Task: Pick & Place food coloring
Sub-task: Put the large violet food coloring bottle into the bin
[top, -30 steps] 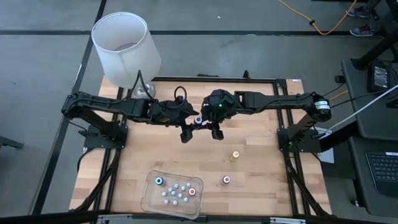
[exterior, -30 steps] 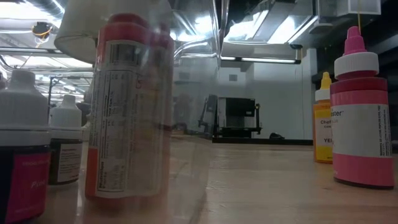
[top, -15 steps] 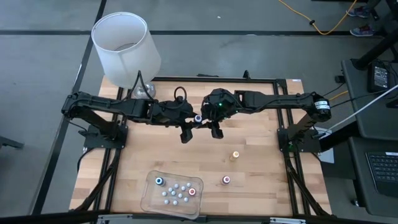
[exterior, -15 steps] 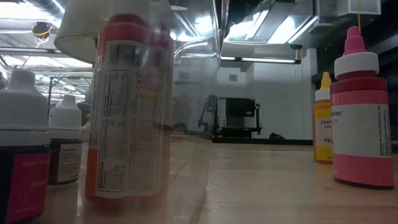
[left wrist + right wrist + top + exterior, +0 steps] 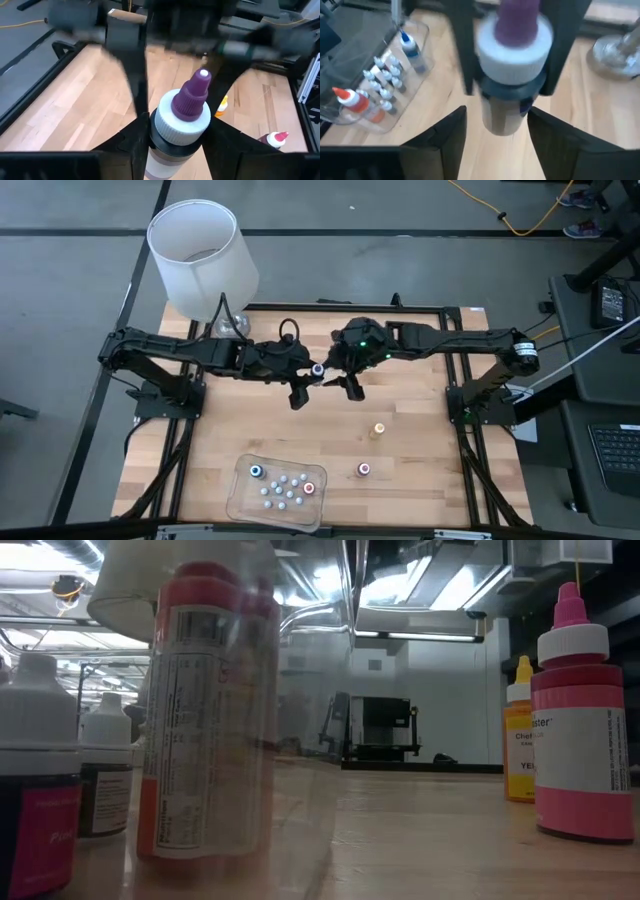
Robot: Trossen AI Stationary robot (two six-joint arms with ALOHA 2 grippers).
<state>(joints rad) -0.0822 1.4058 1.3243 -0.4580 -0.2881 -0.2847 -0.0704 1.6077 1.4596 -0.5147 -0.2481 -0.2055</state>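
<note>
A small food coloring bottle (image 5: 181, 112) with a purple tip and a white cap is held in the air over the middle of the table; in the high view it is the bottle (image 5: 318, 369). My left gripper (image 5: 310, 377) is shut on it. My right gripper (image 5: 497, 145) is open, just to the bottle's right, and its fingers stand on either side of the bottle's lower body (image 5: 505, 112) without touching. In the high view, my right gripper (image 5: 346, 382) sits beside the bottle. A yellow bottle (image 5: 378, 429) and a pink bottle (image 5: 364, 469) stand upright on the table. My left gripper pinches the purple-tipped bottle between its two fingers (image 5: 137, 142) at the neck (image 5: 172, 145), just below the white cap. The fingers come roughly level from the table's left side. The bottle stands upright in the hold, lifted clear of the table.
A clear tray (image 5: 240, 498) near the table's near edge holds a blue bottle (image 5: 257, 471), a red bottle (image 5: 309, 488) and several small white-topped ones. A lamp with a white shade (image 5: 203, 260) stands at the far left corner. In the low view the pink bottle (image 5: 580, 730) is close.
My right gripper has opened wider around the purple-tipped bottle. The bottle stays where it was in my left gripper.
</note>
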